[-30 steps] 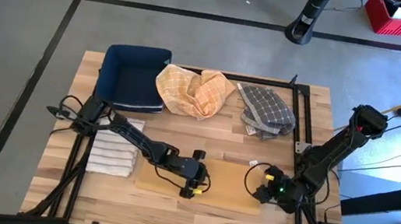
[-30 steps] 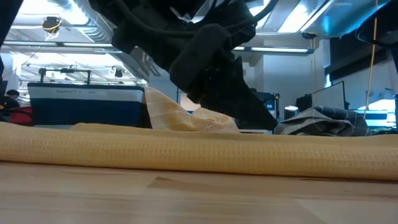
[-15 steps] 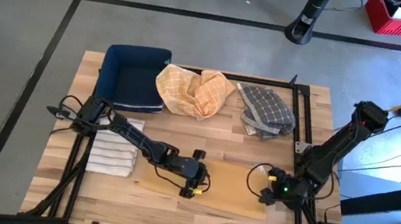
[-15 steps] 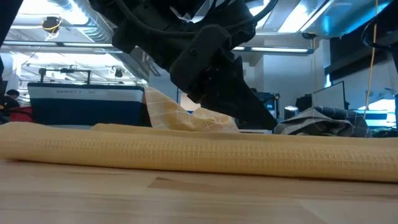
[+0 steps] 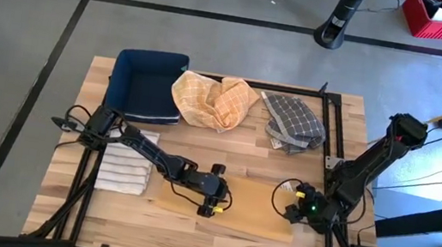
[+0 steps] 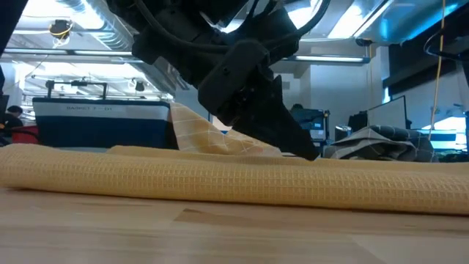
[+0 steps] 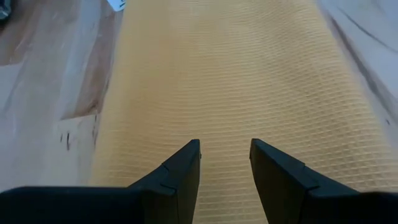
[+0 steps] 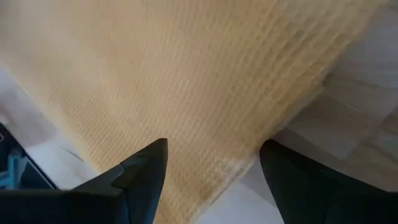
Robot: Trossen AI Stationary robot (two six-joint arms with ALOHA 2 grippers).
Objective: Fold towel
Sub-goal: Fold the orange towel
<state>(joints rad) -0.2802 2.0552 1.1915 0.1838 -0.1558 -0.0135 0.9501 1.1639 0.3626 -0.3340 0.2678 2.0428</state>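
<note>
A yellow waffle-weave towel (image 5: 248, 207) lies folded flat in a long strip on the wooden table, near its front edge; it also fills the low view (image 6: 220, 183). My left gripper (image 5: 218, 203) slants down over the towel's left-middle part. Its fingers stand apart, with the cloth (image 7: 236, 74) showing between them. My right gripper (image 5: 291, 207) hovers over the towel's right end, its fingers wide open above the towel's edge (image 8: 261, 124), with nothing between them. My left gripper (image 7: 225, 148) comes at the towel's top face slanting down from the table's left. Its fingertips (image 6: 308, 152) reach the level of the cloth's surface. Whether they touch it, I cannot tell.
At the back stand a dark blue bin (image 5: 148, 86), a crumpled yellow checked cloth (image 5: 211, 100) and a grey checked cloth (image 5: 292, 123). A folded white striped towel (image 5: 124, 169) lies at the left. Black frame rails (image 5: 331, 130) run along the table's sides.
My right gripper has tipped slightly over the towel's right end, staying in place. The towel has shifted slightly to the right.
</note>
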